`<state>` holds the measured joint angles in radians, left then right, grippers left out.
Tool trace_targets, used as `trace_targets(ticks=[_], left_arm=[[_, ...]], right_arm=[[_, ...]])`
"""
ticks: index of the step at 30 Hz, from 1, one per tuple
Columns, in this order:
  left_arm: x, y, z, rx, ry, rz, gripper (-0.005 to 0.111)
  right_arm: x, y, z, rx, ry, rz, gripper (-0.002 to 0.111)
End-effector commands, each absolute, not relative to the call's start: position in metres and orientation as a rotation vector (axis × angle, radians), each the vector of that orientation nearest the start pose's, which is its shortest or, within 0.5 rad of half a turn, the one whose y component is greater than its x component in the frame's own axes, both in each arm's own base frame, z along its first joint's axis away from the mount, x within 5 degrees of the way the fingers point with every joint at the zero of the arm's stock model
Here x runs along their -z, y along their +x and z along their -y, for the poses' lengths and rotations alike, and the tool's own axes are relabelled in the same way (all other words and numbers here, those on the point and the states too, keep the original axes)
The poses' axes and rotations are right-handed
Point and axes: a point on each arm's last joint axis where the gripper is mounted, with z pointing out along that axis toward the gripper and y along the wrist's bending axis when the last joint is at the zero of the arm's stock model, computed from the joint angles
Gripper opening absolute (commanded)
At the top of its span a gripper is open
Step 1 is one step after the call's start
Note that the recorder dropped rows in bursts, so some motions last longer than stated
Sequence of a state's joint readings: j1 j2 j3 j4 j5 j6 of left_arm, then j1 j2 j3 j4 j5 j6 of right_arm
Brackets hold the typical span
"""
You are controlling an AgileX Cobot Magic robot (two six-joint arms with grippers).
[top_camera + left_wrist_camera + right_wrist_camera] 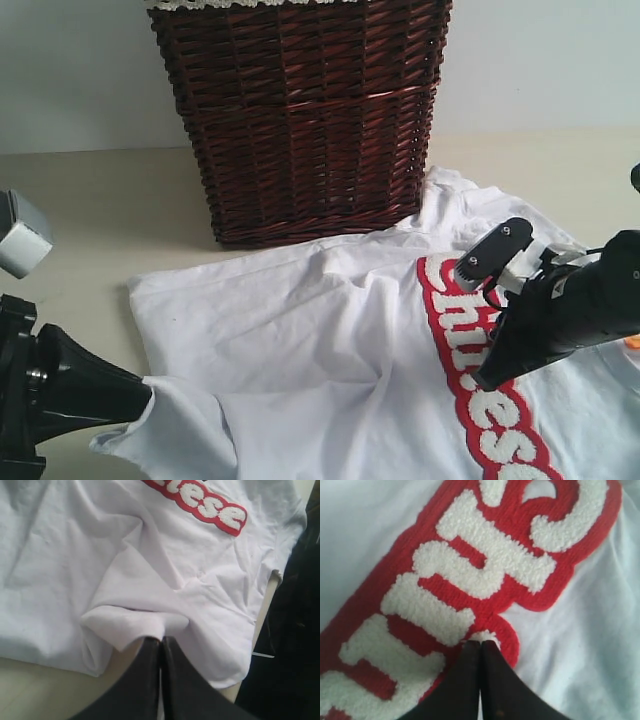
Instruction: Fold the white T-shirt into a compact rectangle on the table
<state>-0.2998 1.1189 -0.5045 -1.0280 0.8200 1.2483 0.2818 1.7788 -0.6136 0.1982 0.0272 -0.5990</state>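
Likely a robot lab staged as a laundry corner — a bare pale counter (90, 200) against a plain white wall (70, 70), a wicker basket (300, 120), a T-shirt (300, 330) spread out, with a black left arm (60, 395) and right arm (585, 300) over it.

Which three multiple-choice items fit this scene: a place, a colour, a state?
1. In the exterior view, the wicker basket is: A) beyond the white T-shirt B) on it C) in a gripper
2. The band around the lettering is: A) blue B) red C) green
3. The left gripper is: A) wide open B) shut, empty C) shut on the T-shirt
1 A: it stands past the shirt's far edge. 2 B: red frames the white letters. 3 C: cloth is pinched between its jaws.
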Motion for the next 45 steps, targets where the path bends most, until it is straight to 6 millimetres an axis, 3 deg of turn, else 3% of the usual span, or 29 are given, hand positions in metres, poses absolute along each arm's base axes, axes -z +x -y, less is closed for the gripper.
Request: trace_targets(ticks=[1, 4, 8, 19, 22, 27, 30, 36, 41, 43, 45], left_arm=[[-0.226, 0.15, 0.105, 0.815, 1.072, -2.218, 0.0], [-0.226, 0.149, 0.106, 0.83, 1.086, -2.219, 0.0], [-0.225, 0.148, 0.105, 0.825, 1.097, -2.221, 0.0], [-0.225, 0.144, 0.106, 0.861, 1.141, -2.224, 0.001], [-0.226, 0.137, 0.108, 0.939, 1.193, -2.227, 0.013], [-0.227, 0.129, 0.109, 1.024, 1.262, -2.231, 0.049], [-0.226, 0.13, 0.108, 1.002, 1.268, -2.234, 0.056], [-0.231, 0.149, 0.101, 0.715, 1.085, -2.179, 0.052], [-0.231, 0.166, 0.093, 0.505, 0.966, -2.14, 0.051], [-0.221, 0.175, 0.089, 0.406, 0.945, -2.152, 0.043], [-0.212, 0.183, 0.087, 0.358, 0.917, -2.186, 0.03]], right_arm=[[-0.085, 0.262, -0.075, 0.026, -0.911, -2.579, 0.0], [-0.083, 0.264, -0.061, 0.033, -0.837, -2.62, 0.0], [-0.082, 0.266, -0.025, 0.043, -0.632, -2.723, 0.0], [-0.087, 0.267, -0.02, 0.049, -0.62, -2.715, 0.0], [-0.088, 0.267, -0.02, 0.048, -0.62, -2.714, 0.008], [-0.101, 0.268, -0.021, 0.055, -0.611, -2.672, 0.026], [-0.115, 0.268, -0.021, 0.066, -0.601, -2.622, 0.032], [-0.153, 0.264, -0.021, 0.07, -0.56, -2.515, 0.032], [-0.179, 0.257, -0.027, -0.066, -0.314, -2.471, 0.032], [-0.181, 0.254, -0.037, -0.104, -0.383, -2.469, 0.032], [-0.181, 0.25, -0.052, -0.101, -0.604, -2.448, 0.032]])
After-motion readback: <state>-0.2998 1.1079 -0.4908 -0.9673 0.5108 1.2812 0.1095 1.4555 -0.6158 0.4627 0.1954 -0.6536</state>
